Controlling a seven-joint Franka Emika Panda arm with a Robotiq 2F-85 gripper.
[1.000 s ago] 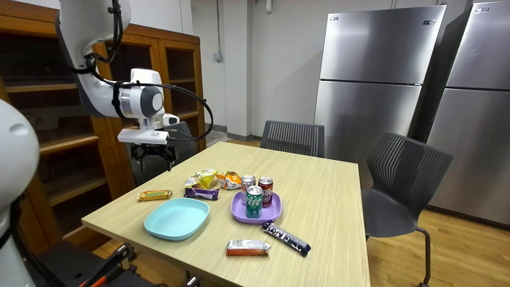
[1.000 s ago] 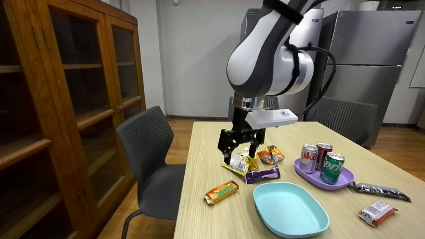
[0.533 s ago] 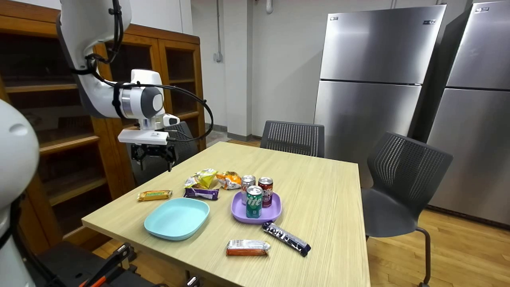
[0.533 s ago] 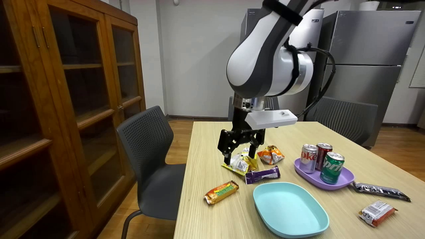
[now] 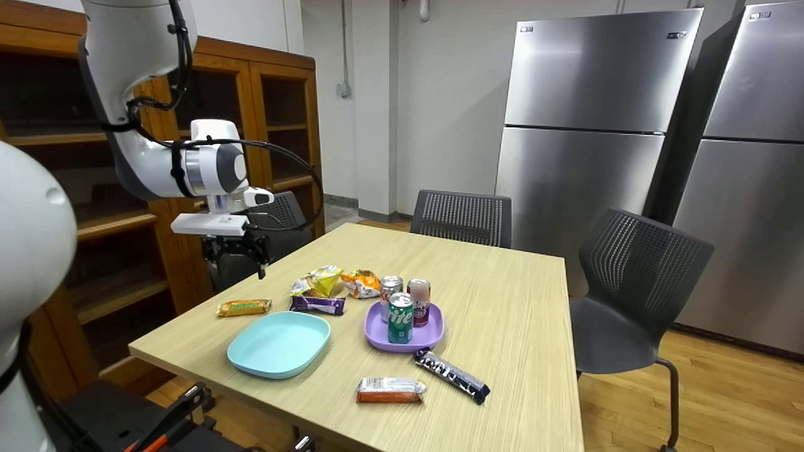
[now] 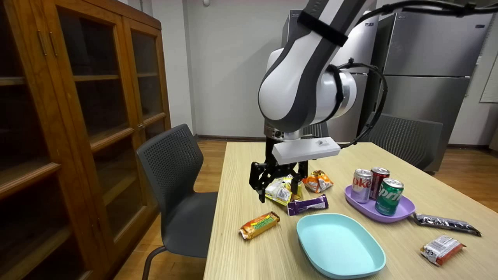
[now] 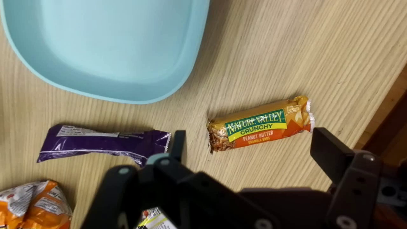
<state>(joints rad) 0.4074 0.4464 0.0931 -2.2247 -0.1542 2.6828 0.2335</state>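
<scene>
Granola bar [image 7: 260, 124], in an orange and gold wrapper, lies flat on the counter [image 5: 496, 301] near the counter's edge. Above and near it hangs the hand [image 6: 278, 194], pointing downward and released, its fingers [image 7: 329, 152] spread wide. In the wrist view the granola bar shows across the span between the fingertips, its silvery crimped end close to one of them; both exterior views show the hand higher up, apart from the wrapper. The arm [image 6: 299, 77] curves down from above, a white housing [image 6: 305, 150] fixed over the fingers and a black cable [image 6: 384, 89] looping out to the side.

Closest neighbour is a purple-wrapped bar [image 7: 101, 143], whose end appears just beside the opposite fingertip in the wrist view. A light blue plate [image 7: 117, 47] sits near both bars. Past the hand, a yellow snack bag [image 5: 319, 281] lies partly hidden behind the fingers in an exterior view, with an orange snack bag [image 6: 317, 181] beside it. Farther along, a purple plate [image 5: 377, 329] carries a Diet Coke can [image 6: 362, 186], a Sprite can [image 6: 389, 197] and a dark red can [image 6: 377, 181]. A dark blue and silver bar [image 5: 451, 376] reaches up to that plate's rim, and a red and white bar [image 5: 391, 390] lies near it. Around the counter stand dark grey chairs [image 6: 175, 167], with a wooden cabinet [image 6: 83, 136] and steel refrigerators [image 5: 584, 144] beyond.
</scene>
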